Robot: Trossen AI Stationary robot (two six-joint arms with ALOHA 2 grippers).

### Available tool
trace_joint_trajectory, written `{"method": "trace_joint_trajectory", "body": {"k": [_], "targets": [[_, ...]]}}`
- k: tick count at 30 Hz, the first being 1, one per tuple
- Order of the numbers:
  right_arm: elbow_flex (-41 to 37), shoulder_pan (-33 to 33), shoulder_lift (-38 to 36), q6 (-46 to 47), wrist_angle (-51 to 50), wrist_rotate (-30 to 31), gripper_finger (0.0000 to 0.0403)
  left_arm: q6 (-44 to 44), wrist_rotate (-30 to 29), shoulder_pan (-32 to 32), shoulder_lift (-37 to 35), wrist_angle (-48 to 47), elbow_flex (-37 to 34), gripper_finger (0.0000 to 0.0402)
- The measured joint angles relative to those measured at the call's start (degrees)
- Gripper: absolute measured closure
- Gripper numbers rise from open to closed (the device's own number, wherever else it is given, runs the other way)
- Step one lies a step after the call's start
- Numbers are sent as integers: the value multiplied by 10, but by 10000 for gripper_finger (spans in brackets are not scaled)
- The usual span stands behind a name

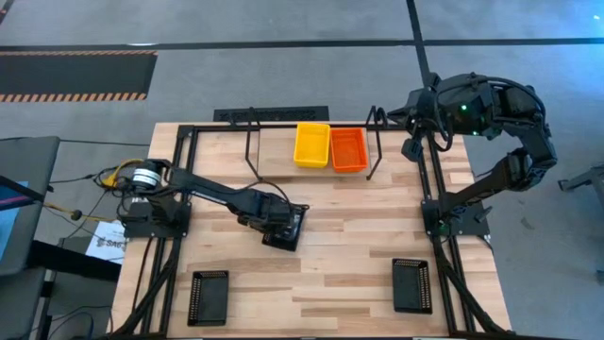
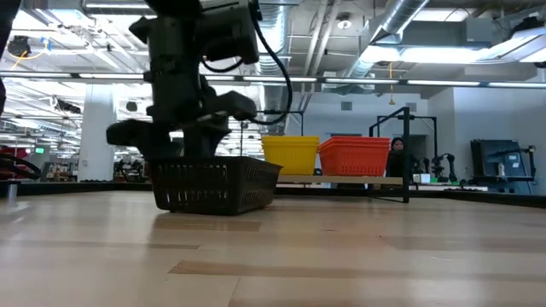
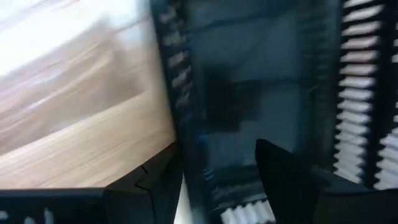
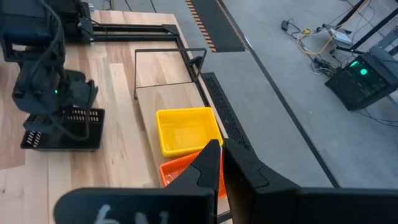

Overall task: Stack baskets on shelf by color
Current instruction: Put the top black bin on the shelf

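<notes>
My left gripper (image 1: pixel 283 229) stands at the table's middle, closing on a black basket (image 1: pixel 299 223), which also shows in the low view (image 2: pixel 213 186). A yellow basket (image 1: pixel 312 144) and a red basket (image 1: pixel 348 149) stand side by side on the shelf (image 1: pixel 251 142) at the far edge. I cannot tell how many are nested in each. Two more black baskets lie near the front edge, one on the left (image 1: pixel 209 296) and one on the right (image 1: pixel 411 284). My right gripper (image 4: pixel 221 163) is shut and empty, held high at the far right. My left gripper is closing on one slotted wall of the black basket (image 3: pixel 186 146), with one finger inside the basket (image 3: pixel 286 180) and the other outside (image 3: pixel 146 186). The fingers point down from above. The basket sits roughly level at the table top; I cannot tell whether it touches the wood.
The shelf's left part, beside the yellow basket, shows bare board (image 1: pixel 274 151). Black frame rails run along the table's left side (image 1: pixel 179 189) and right side (image 1: pixel 436 189). A person (image 2: pixel 397 158) shows in the room beyond the table.
</notes>
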Motion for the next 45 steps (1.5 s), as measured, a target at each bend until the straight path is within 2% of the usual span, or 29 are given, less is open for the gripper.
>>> {"method": "trace_joint_trajectory", "body": {"k": [3,7,9,15,18,25,29,31,37,45], "targets": [[0,0,0,0,-2,0,361,8,8,0,3,13,1,253],[0,0,0,0,-6,0,361,34,19,4,0,18,0,356],[0,0,0,0,-6,0,361,42,25,5,0,19,0,388],[0,0,0,1,-7,0,361,56,22,-1,-20,4,14,400],[0,0,0,1,-8,0,361,72,-12,-10,-48,-23,54,401],[0,0,0,1,-8,0,361,78,-198,-13,-131,-148,178,401],[0,0,4,11,-8,-1,366,88,-274,-12,-160,-240,238,401],[1,3,12,19,-12,-5,383,91,-305,-12,-169,-292,265,401],[1,9,72,18,-35,-12,398,80,-377,-12,-197,-409,320,401],[0,11,224,-78,22,-13,400,73,-390,-12,-226,-503,330,401]]}}
